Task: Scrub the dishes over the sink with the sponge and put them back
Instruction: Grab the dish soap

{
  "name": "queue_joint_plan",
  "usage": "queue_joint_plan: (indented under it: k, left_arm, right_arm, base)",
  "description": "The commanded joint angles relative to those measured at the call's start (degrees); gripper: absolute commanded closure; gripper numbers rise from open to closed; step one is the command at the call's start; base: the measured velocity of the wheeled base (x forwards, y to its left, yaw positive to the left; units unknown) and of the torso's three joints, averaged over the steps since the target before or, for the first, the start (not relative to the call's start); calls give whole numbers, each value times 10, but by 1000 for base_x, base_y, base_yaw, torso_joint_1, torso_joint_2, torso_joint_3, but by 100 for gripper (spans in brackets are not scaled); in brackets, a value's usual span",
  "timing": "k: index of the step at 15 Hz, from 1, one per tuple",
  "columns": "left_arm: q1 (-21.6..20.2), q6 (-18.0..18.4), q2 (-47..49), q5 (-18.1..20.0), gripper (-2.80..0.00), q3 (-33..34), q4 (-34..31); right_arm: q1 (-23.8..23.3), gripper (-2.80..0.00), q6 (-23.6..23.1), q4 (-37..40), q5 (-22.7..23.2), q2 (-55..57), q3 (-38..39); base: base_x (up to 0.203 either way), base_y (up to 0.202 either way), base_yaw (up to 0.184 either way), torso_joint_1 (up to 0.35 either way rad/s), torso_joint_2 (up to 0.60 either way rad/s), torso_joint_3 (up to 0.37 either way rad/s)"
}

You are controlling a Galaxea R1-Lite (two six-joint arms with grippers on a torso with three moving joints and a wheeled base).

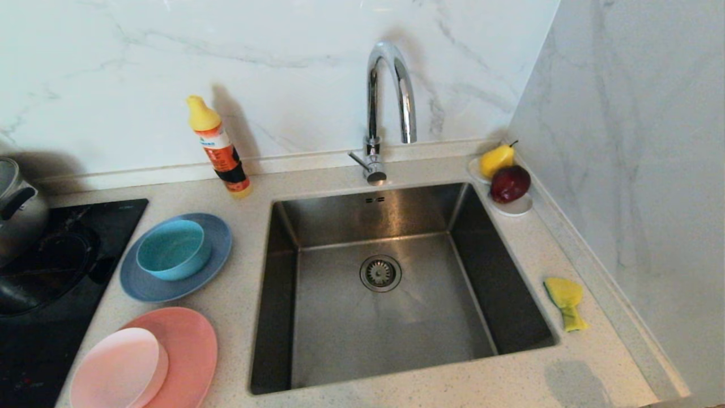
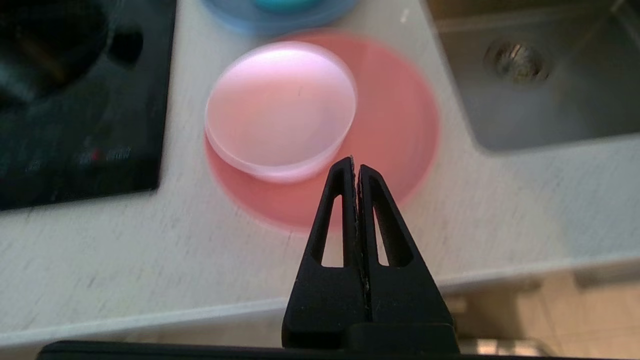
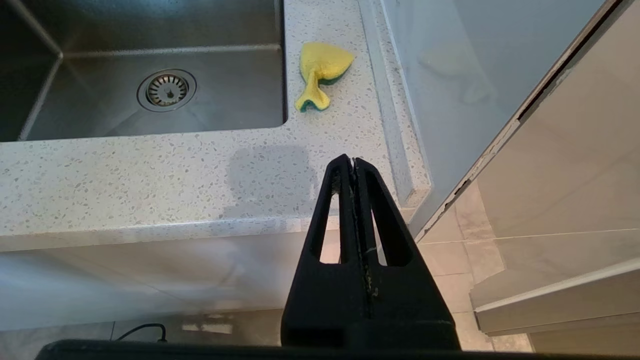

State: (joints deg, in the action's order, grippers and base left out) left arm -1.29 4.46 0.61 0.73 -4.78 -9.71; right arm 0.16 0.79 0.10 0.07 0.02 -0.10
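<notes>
Left of the steel sink (image 1: 272, 294) a teal bowl (image 1: 173, 249) sits in a grey-blue plate (image 1: 218, 258). Nearer the counter's front edge a pale pink bowl (image 1: 116, 368) (image 2: 280, 107) sits upright on a salmon-pink plate (image 1: 190, 345) (image 2: 395, 130). The yellow sponge (image 1: 566, 300) (image 3: 320, 70), pinched at its middle, lies on the counter right of the sink. Neither arm shows in the head view. My left gripper (image 2: 355, 161) is shut and empty, above the front edge of the counter near the salmon plate. My right gripper (image 3: 352, 161) is shut and empty, by the counter's front right corner, short of the sponge.
A chrome gooseneck tap (image 1: 388, 107) stands behind the sink, a yellow-capped detergent bottle (image 1: 218, 147) to its left. A white saucer (image 1: 518, 207) with a pear and a dark red fruit sits in the back right corner. A black hob (image 1: 51, 283) with a steel pot (image 1: 17, 209) lies at far left. A marble wall (image 1: 640, 170) closes the right side.
</notes>
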Motion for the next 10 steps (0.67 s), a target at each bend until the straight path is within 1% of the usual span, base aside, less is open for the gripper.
queue_joint_plan:
  k: [1, 3, 6, 8, 10]
  left_arm:
    - [0, -6, 63, -1, 0, -68, 13]
    - [-1, -24, 188, -4, 0, -138, 30]
    - [-1, -40, 385, -13, 0, -236, 85]
    - [-1, -45, 516, -34, 0, -291, 136]
    - [-1, -51, 634, -49, 0, -328, 198]
  right_arm:
    - [0, 0, 0, 0, 0, 0, 0]
    - [0, 0, 0, 0, 0, 0, 0]
    - [0, 0, 0, 0, 0, 0, 0]
    - [0, 0, 0, 0, 0, 0, 0]
    - [0, 0, 0, 0, 0, 0, 0]
  base:
    - [0, 0, 0, 0, 0, 0]
    - [0, 0, 0, 0, 0, 0]
    - [0, 0, 0, 0, 0, 0]
    - [0, 0, 0, 0, 0, 0]
    - [0, 0, 0, 0, 0, 0]
